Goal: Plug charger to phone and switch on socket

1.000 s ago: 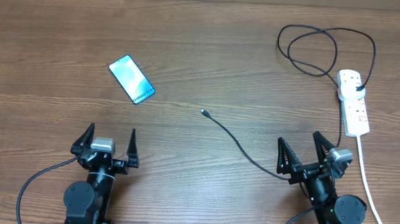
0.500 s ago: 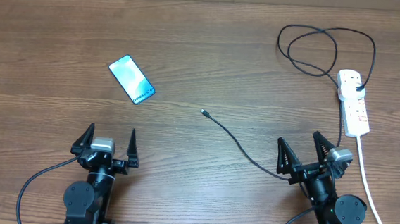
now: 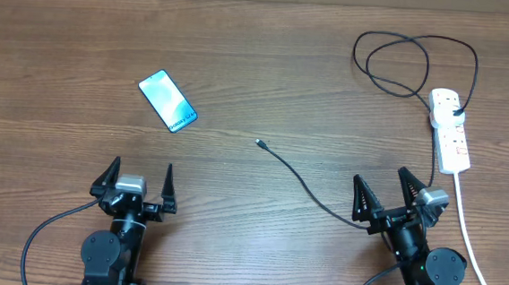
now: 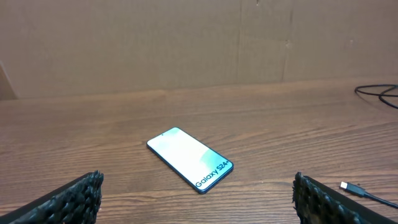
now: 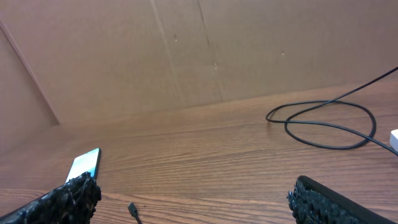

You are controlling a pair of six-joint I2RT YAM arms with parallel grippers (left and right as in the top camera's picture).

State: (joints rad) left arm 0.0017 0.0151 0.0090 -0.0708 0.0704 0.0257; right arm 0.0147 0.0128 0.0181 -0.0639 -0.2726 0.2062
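The phone (image 3: 168,100) lies flat and diagonal on the wooden table, screen lit; it also shows in the left wrist view (image 4: 189,159) and the right wrist view (image 5: 84,165). The charger, a thin black cable (image 3: 301,180), runs from its small plug tip (image 3: 261,144) under my right arm, loops at the back right and ends in a black plug in the socket (image 3: 450,129), a white power strip. The tip also shows in the left wrist view (image 4: 349,186) and the right wrist view (image 5: 132,209). My left gripper (image 3: 135,181) is open and empty, near the front edge. My right gripper (image 3: 383,195) is open and empty.
A thick white cord (image 3: 469,237) runs from the socket toward the front right edge, past my right arm. The cable loop (image 3: 413,59) lies at the back right. A brown cardboard wall (image 4: 186,43) stands behind the table.
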